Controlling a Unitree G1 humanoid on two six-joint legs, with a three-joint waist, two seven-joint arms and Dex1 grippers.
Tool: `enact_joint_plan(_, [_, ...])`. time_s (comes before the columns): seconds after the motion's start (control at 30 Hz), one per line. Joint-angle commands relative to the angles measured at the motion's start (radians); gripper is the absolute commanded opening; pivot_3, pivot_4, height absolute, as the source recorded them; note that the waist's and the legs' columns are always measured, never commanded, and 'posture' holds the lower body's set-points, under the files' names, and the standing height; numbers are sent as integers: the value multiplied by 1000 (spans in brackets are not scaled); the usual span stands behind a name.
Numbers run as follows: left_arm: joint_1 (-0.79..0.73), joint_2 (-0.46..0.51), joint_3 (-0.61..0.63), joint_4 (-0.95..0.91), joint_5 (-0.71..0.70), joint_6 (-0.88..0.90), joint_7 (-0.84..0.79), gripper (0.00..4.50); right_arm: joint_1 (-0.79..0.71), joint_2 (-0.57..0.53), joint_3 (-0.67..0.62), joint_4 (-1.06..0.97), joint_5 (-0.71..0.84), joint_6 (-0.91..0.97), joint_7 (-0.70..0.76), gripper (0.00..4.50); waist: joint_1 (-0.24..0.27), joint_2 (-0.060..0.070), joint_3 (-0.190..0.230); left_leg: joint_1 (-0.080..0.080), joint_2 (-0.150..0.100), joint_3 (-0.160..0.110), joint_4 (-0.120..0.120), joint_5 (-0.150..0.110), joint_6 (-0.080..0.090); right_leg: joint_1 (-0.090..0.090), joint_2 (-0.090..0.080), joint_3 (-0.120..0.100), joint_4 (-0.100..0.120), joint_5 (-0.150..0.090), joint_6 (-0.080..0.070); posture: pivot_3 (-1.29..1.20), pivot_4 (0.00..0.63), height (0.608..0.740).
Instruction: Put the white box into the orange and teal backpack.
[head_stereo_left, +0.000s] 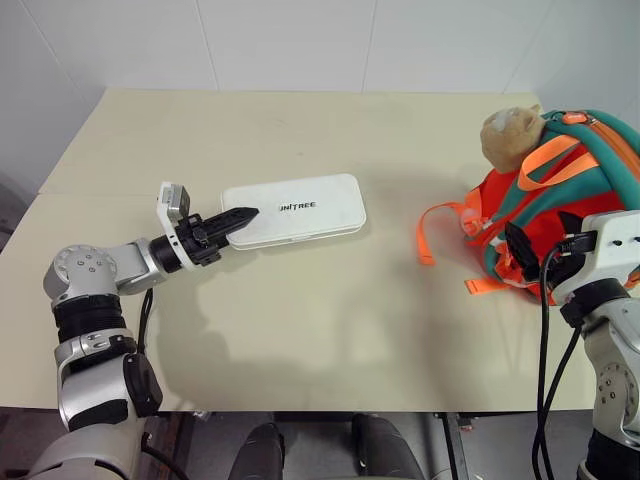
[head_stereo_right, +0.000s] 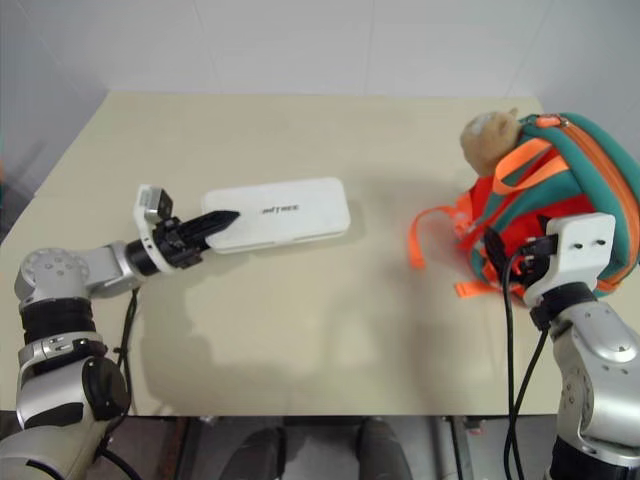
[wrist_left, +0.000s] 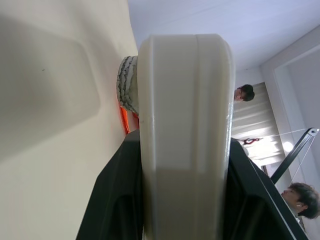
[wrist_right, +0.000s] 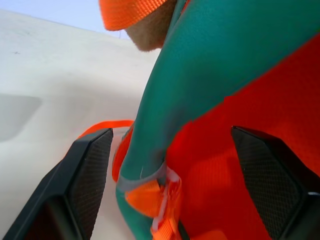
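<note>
The white box (head_stereo_left: 300, 208) is held level above the beige table (head_stereo_left: 300, 320), left of centre, with dark lettering on top. My left gripper (head_stereo_left: 243, 215) is shut on its left end; in the left wrist view the box's edge (wrist_left: 185, 125) sits between the two black fingers (wrist_left: 112, 200). At the table's right edge stands the orange and teal backpack (head_stereo_left: 585, 185), a tan plush toy (head_stereo_left: 510, 135) at its top. My right gripper (head_stereo_left: 520, 255) is open against the backpack's near side, its fingers (wrist_right: 85, 170) wide apart on either side of teal and orange fabric (wrist_right: 200, 100).
A loose orange strap (head_stereo_left: 440, 230) trails from the backpack onto the table toward the box. A white wall runs behind the table's far edge. In the left wrist view, a person's head (wrist_left: 245, 92) and another's (wrist_left: 300, 197) show in the background.
</note>
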Motion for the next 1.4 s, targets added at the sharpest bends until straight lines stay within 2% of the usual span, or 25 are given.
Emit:
enact_joint_plan(0.03, [-25,15,4,-17,-18,-9,-25,1380,-41,-16,39,50,-14,-38,-17,4500,0,0,0,0,0,0,0,0,0,0,0,0,0,0,0,0,150,740])
enact_joint_plan(0.23, [-10,17,2,-41,-24,-1,-18,1380,-159,12,101,218,-71,-112,-95,4500,-1,0,0,0,0,0,0,0,0,0,0,0,0,0,0,0,150,740])
enact_joint_plan(0.5, [3,15,29,-76,-35,15,8,1380,-291,21,108,395,-117,-187,-206,4500,-1,0,0,-1,0,0,0,1,-1,0,0,0,3,0,0,0,150,740])
enact_joint_plan(0.6, [11,9,41,-91,-39,22,19,1380,-305,14,127,414,-130,-210,-211,3965,-1,0,0,-1,0,0,0,1,-1,0,0,0,3,0,0,0,150,740])
enact_joint_plan(0.73, [24,2,58,-116,-49,35,34,1380,-334,15,142,427,-118,-212,-201,2760,-2,0,0,-1,0,0,0,0,-1,0,0,0,3,0,1,0,150,740])
enact_joint_plan(0.93, [48,-5,84,-156,-62,59,52,1380,-358,14,165,435,-97,-213,-167,702,-2,0,0,-1,0,0,0,1,-1,0,0,0,3,0,1,0,150,740])
enact_joint_plan(0.97, [52,-5,88,-163,-64,61,56,1380,-361,15,170,429,-89,-208,-156,532,-2,0,0,-1,0,0,0,1,-1,0,0,0,3,0,1,0,150,740])
enact_joint_plan(1.4, [67,22,141,-179,-59,38,88,1380,-361,0,225,254,88,-52,11,512,-3,1,0,-1,0,0,0,0,-1,0,0,0,3,0,1,0,150,740])
